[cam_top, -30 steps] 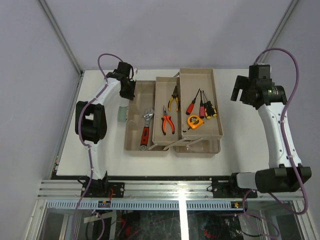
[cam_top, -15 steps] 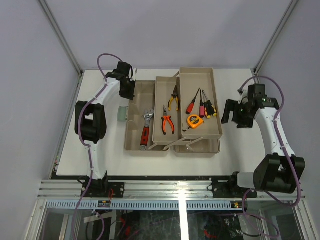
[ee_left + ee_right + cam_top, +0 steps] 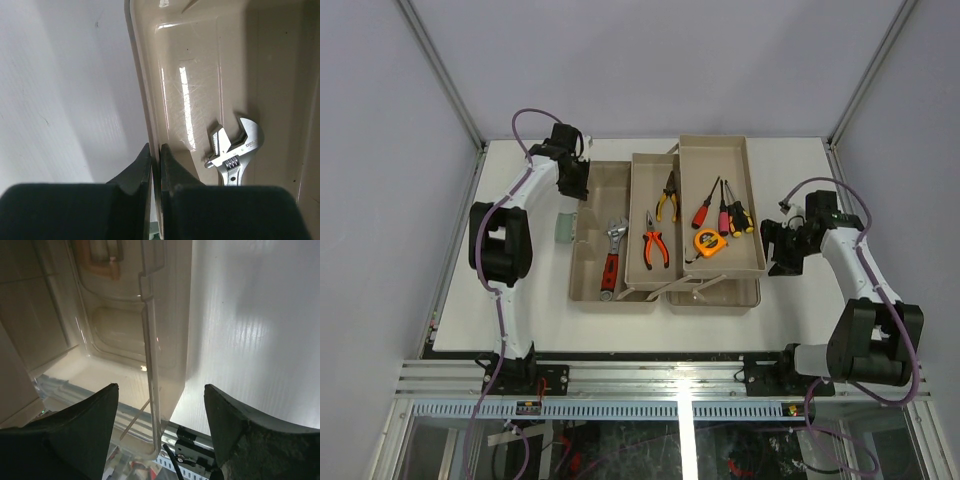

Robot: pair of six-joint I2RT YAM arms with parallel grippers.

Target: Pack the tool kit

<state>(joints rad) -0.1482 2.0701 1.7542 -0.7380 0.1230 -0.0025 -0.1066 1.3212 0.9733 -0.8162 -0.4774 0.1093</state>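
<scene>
Toolbox (image 3: 590,200), rectangular (glossy beige plastic)

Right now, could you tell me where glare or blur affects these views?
Left wrist: glare streak on the beige plastic toolbox beside the silver wrench; black left fingers blurred. Right wrist: white table overly bright, black right fingers soft. Top external: sharp, one bright reflection below the table.

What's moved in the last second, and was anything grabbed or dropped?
The right gripper swung leftward and back toward the arm bases, down to the right side of the toolbox. Its fingers now straddle the edge of the translucent lid, apart, gripping nothing. Nothing was let go. The left gripper stays pinched on the toolbox's left wall, and the tools have not moved.
</scene>
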